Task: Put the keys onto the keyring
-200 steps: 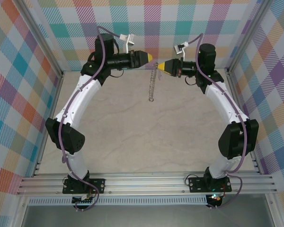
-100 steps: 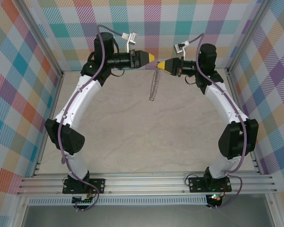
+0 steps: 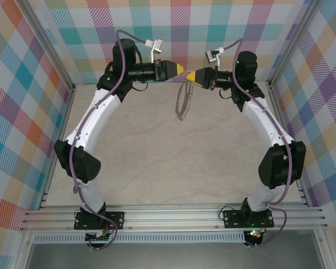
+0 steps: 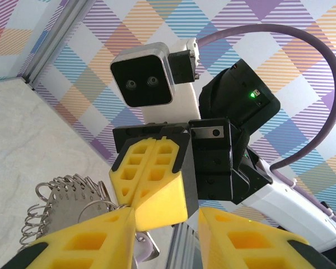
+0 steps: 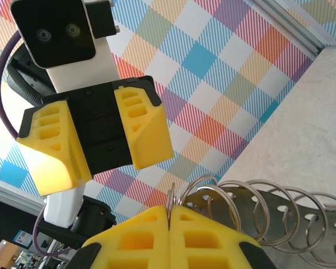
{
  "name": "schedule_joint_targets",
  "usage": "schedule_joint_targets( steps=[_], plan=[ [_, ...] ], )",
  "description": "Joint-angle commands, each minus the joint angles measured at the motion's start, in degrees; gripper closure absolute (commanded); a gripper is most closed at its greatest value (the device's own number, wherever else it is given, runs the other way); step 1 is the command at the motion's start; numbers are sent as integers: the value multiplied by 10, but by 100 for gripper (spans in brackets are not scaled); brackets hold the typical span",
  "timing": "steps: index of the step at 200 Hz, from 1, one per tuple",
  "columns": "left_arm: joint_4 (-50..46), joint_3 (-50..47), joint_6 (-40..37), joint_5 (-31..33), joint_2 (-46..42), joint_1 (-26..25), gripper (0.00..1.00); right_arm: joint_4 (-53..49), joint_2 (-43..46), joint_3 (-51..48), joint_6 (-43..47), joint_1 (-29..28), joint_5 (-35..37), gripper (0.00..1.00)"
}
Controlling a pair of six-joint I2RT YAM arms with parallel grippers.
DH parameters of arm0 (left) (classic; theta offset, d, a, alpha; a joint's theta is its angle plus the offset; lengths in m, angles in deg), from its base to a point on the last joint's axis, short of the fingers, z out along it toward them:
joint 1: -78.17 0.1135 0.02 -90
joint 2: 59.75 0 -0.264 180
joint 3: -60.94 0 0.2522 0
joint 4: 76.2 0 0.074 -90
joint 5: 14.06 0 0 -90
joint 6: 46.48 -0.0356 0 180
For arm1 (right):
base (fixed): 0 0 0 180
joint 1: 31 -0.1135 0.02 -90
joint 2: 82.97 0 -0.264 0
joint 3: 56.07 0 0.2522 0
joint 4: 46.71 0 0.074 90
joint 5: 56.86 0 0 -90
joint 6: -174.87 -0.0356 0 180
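Pinching one keyring [image 5: 257, 206] — right pincer [image 5: 169, 217] clamped, left pincer [image 3: 180, 68] parted.

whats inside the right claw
The right claw is shut on one thin loop of the keyring; its other loops fan out beyond it. The part of the loop clamped inside is covered.

Both arms arched high, tips nearly meeting: left end effector [image 3: 181, 69] fingers spread apart, right end effector [image 3: 190, 76] facing it, pinched tight.
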Motion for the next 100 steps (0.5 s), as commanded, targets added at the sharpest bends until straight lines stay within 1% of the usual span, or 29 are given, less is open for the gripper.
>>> schedule_joint_targets(
  steps=[1,100],
  plan=[
    [-12,7,-12,-4,9,-6,65,38,31,1,-8,4,-17,100],
    [-17,13,-14,-10,17,-14,65,56,30,3,-24,3,-15,100]
  ],
)
